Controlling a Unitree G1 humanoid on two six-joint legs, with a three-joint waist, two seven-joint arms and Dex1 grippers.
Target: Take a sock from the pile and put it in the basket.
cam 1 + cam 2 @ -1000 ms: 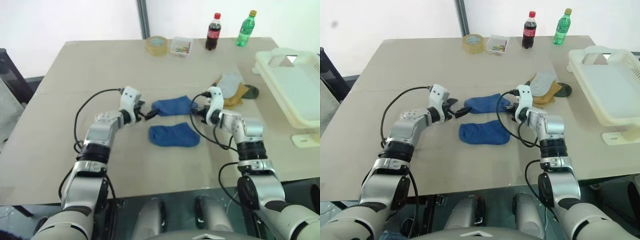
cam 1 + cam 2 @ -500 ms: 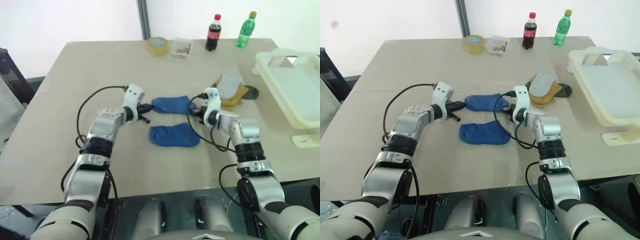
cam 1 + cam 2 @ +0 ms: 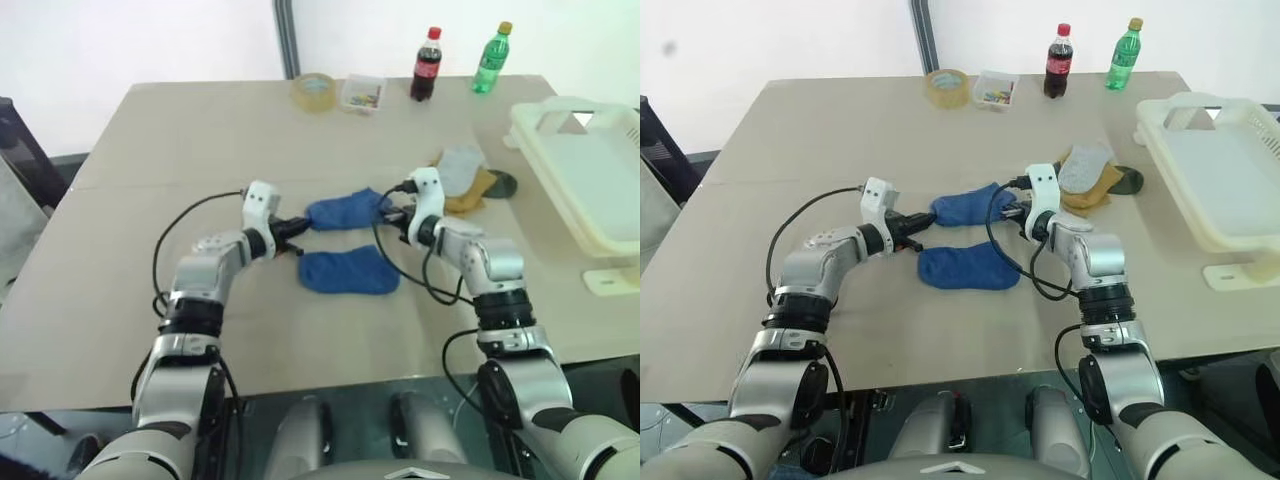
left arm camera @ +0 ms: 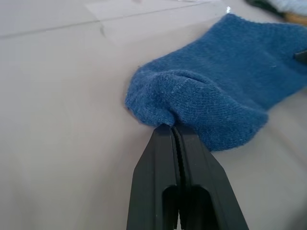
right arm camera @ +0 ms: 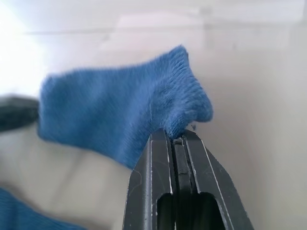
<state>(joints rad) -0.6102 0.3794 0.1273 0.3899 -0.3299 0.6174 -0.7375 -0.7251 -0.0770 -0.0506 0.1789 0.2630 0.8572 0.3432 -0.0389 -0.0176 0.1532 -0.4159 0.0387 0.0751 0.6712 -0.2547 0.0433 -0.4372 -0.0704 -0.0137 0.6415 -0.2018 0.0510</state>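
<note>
A royal-blue sock (image 3: pixel 345 210) stretches between my two grippers in the middle of the table. My left gripper (image 3: pixel 299 224) is shut on its left end (image 4: pixel 158 103), and the black fingers (image 4: pixel 165 153) pinch a fold of the fabric. My right gripper (image 3: pixel 389 212) is shut on the sock's right end (image 5: pixel 182 100), held slightly off the table. A second blue sock (image 3: pixel 348 271) lies flat just in front. The pile (image 3: pixel 468 178), with pale grey, mustard and black socks, sits right of my right gripper. The cream-white basket (image 3: pixel 590 165) stands at the table's right edge.
Along the far edge stand a tape roll (image 3: pixel 314 91), a small clear box (image 3: pixel 362 92), a cola bottle (image 3: pixel 427 64) and a green bottle (image 3: pixel 491 58). A pale flat object (image 3: pixel 612 281) lies in front of the basket.
My left gripper went from open to shut on the sock's left end and drew back a little. The right gripper rose slightly, lifting the sock's right end.
</note>
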